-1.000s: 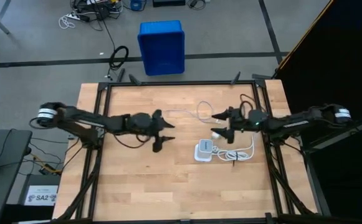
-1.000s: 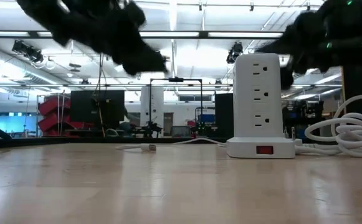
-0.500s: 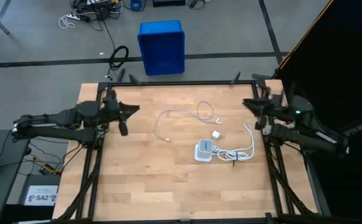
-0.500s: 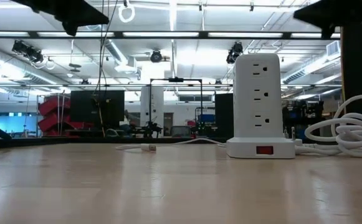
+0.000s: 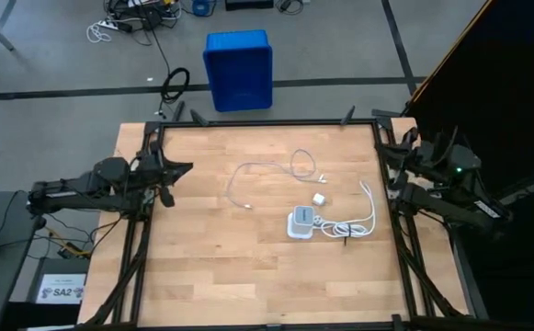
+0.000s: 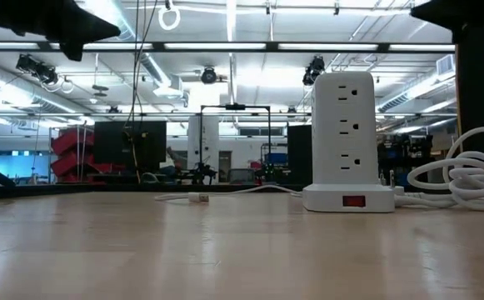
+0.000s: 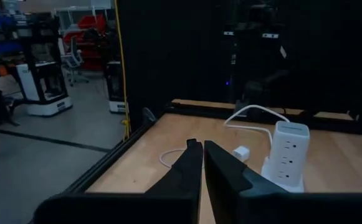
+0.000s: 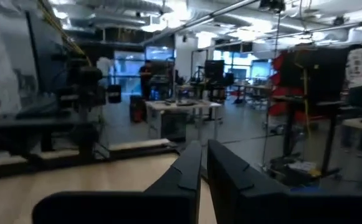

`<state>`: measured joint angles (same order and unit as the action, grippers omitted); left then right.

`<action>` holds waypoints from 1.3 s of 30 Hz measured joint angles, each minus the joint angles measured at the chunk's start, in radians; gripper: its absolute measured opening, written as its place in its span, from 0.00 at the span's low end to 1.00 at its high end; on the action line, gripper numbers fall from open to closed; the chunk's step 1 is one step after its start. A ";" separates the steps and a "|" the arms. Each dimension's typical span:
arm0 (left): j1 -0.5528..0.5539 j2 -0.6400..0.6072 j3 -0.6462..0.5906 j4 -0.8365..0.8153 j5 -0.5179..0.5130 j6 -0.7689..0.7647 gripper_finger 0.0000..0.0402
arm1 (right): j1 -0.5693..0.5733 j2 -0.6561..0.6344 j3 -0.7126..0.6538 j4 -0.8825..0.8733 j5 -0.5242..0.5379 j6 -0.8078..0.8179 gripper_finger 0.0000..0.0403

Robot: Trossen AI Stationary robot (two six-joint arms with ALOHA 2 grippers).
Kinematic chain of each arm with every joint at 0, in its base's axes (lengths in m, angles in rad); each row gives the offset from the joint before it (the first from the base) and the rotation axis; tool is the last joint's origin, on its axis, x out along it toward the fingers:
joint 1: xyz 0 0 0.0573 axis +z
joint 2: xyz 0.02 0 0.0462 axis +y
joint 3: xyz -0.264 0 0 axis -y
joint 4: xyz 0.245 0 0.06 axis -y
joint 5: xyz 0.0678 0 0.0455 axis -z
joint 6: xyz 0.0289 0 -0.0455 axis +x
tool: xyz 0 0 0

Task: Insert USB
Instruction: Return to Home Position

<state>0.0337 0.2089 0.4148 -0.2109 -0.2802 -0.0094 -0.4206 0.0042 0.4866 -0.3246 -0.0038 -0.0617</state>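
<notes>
A label reading "SA2" is seen beside the table. The USB lies loosely curled mid-table, near the outlet tower; its small white plugs can be made out. The left gripper and right gripper are held at opposite table edges, fingers pressed together.

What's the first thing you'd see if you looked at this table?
The tall white power strip stands out, upright a little right of the middle of the table, with its thick white cord coiled beside it. A thin white cable lies loosely curled on the far side of it, and a small white cube sits between them. The left gripper and right gripper wait, shut and empty, at the table's left and right edges.
</notes>
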 joint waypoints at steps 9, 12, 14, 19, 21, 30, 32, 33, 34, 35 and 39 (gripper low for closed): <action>0.000 -0.155 -0.207 0.115 0.038 -0.035 0.00 | 0.001 0.000 -0.179 0.106 -0.134 0.008 0.00; 0.000 -0.193 -0.252 0.124 0.047 -0.049 0.00 | 0.001 0.000 -0.273 0.218 -0.139 0.009 0.00; 0.000 -0.209 -0.278 0.134 0.047 -0.052 0.00 | 0.001 0.000 -0.340 0.310 -0.143 0.007 0.00; 0.000 -0.210 -0.307 0.155 0.063 -0.054 0.00 | 0.000 0.000 -0.466 0.422 -0.158 -0.015 0.00; 0.000 -0.210 -0.326 0.167 0.079 -0.055 0.00 | 0.000 0.001 -0.476 0.398 -0.157 -0.024 0.00; 0.001 -0.210 -0.406 0.249 0.135 -0.075 0.00 | -0.001 0.000 -0.476 0.361 -0.150 -0.068 0.00; 0.001 -0.209 -0.406 0.246 0.139 -0.072 0.00 | -0.001 0.002 -0.476 0.359 -0.134 -0.072 0.00; 0.001 -0.209 -0.406 0.247 0.139 -0.073 0.00 | -0.001 0.002 -0.477 0.358 -0.128 -0.072 0.00; 0.001 -0.209 -0.406 0.247 0.139 -0.074 0.00 | -0.001 0.001 -0.477 0.357 -0.118 -0.072 0.00; 0.001 -0.209 -0.406 0.247 0.138 -0.074 0.00 | -0.001 0.002 -0.477 0.356 -0.113 -0.071 0.00; 0.001 -0.209 -0.407 0.259 0.130 -0.070 0.00 | -0.001 0.002 -0.477 0.356 -0.112 -0.068 0.00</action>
<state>0.0345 -0.0002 0.0082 0.0484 -0.1499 -0.0796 -0.4217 0.0059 0.0097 0.0318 -0.1158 -0.1294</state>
